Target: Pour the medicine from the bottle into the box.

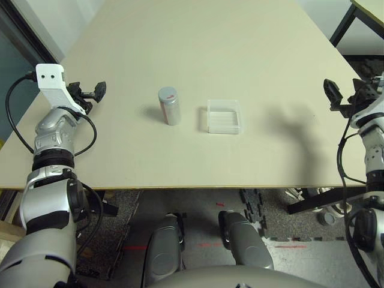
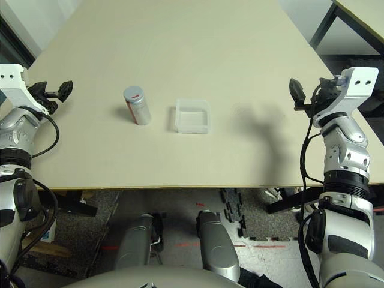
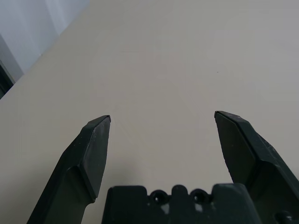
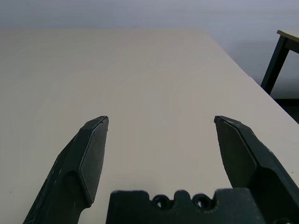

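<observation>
Both grippers, left [image 3: 161,126] and right [image 4: 161,126], gape wide and empty, with the lidded bottle [image 1: 170,107] and box [image 1: 224,116] standing between them on the worktop [image 1: 198,48].

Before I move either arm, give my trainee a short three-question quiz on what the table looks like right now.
1. True or false: the lid is off the bottle.
2. Which stands nearer the robot's right side: (a) the bottle, (b) the box?
3. Fill in: the left gripper and the right gripper are both ____ and hold nothing.

Key:
1. False. The grey lid with red marking sits on the upright bottle.
2. b. The clear box lies just to the bottle's right, apart from it, on the table.
3. Open.
</observation>
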`<state>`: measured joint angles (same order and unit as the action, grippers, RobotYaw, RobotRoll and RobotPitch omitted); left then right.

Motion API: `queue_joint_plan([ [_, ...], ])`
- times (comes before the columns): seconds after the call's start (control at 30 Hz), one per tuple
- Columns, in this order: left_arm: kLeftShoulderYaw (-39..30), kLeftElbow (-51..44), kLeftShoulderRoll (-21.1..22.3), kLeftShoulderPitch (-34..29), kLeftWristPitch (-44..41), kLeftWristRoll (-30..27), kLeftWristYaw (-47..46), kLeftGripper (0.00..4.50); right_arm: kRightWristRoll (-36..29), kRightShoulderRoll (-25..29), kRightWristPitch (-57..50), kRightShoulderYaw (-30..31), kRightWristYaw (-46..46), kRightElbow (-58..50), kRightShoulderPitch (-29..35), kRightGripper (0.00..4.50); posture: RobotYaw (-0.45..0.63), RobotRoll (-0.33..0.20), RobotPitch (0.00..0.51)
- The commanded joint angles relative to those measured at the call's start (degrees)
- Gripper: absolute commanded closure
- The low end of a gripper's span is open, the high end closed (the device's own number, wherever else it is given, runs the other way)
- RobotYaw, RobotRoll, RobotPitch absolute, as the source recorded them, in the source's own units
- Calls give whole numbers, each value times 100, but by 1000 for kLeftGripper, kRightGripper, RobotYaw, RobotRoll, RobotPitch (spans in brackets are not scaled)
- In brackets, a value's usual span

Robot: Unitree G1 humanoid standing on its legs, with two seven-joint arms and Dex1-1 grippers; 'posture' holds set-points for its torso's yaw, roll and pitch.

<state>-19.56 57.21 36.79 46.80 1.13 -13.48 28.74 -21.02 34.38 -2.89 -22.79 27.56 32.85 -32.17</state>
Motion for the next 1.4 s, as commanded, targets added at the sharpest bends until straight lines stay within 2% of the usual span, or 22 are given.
queue_joint_plan([
  [0.03,18,23,-32,15,-14,7,-35,34,76,-53,69,53,-6,104,-46,0,-181,0,144],
  [0.37,-33,-60,61,-19,-22,-30,0,34,115,-123,164,108,74,266,-185,0,-152,0,131],
  [0.87,-2,-388,-64,-155,-244,-106,174,34,50,-199,293,182,432,265,-282,0,-143,0,122],
  [1.07,26,-827,-140,-320,-631,-254,421,34,-153,-230,165,247,975,-15,-220,0,-142,0,125],
  [1.27,67,-1380,-213,-536,-1006,-363,622,34,-571,-207,-419,562,2151,-742,22,0,-138,0,130],
  [1.4,73,-1703,-235,-652,-1322,-482,789,34,-632,-136,-617,839,2762,-1178,194,0,-133,0,132],
])
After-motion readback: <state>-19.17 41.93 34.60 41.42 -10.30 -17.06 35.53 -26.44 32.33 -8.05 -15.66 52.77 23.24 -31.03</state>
